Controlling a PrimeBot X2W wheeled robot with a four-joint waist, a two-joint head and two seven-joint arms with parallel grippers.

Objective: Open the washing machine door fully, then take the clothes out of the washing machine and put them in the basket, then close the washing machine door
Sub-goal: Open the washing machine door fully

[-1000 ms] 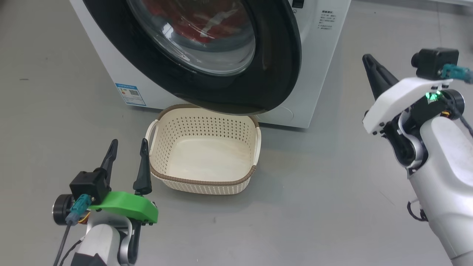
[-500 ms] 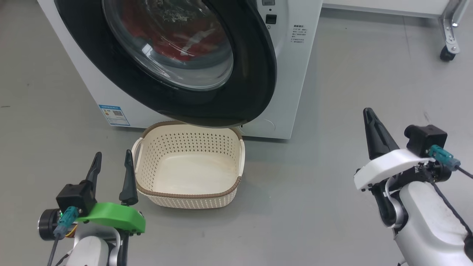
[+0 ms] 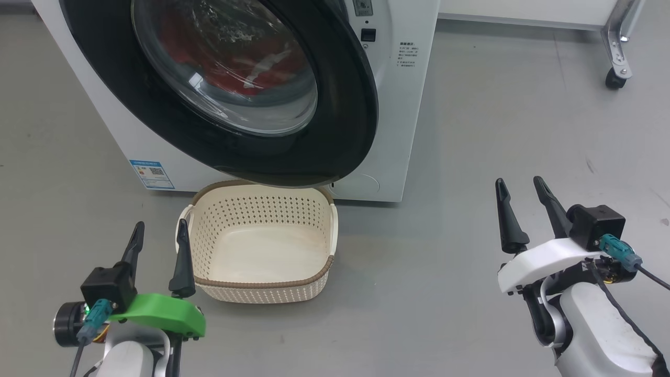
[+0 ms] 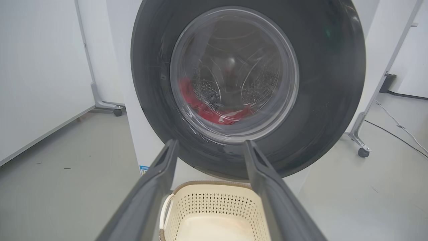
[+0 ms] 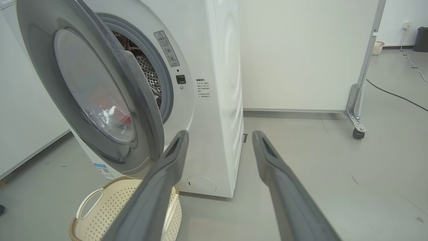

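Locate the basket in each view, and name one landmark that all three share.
Head view: the basket sits lower centre, just under the door's bottom edge.
Left wrist view: bottom centre, between the fingers of the left gripper.
Right wrist view: bottom left corner, partly behind a finger of the right gripper.
Shared landmark: the washing machine door, black-rimmed and ajar, directly above the basket.

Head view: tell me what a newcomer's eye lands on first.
The washing machine door, glossy black and ajar, dominates the top, with red clothes showing through its glass. Below it on the floor sits the empty cream basket, flanked by the open left gripper and, farther off, the open right gripper.
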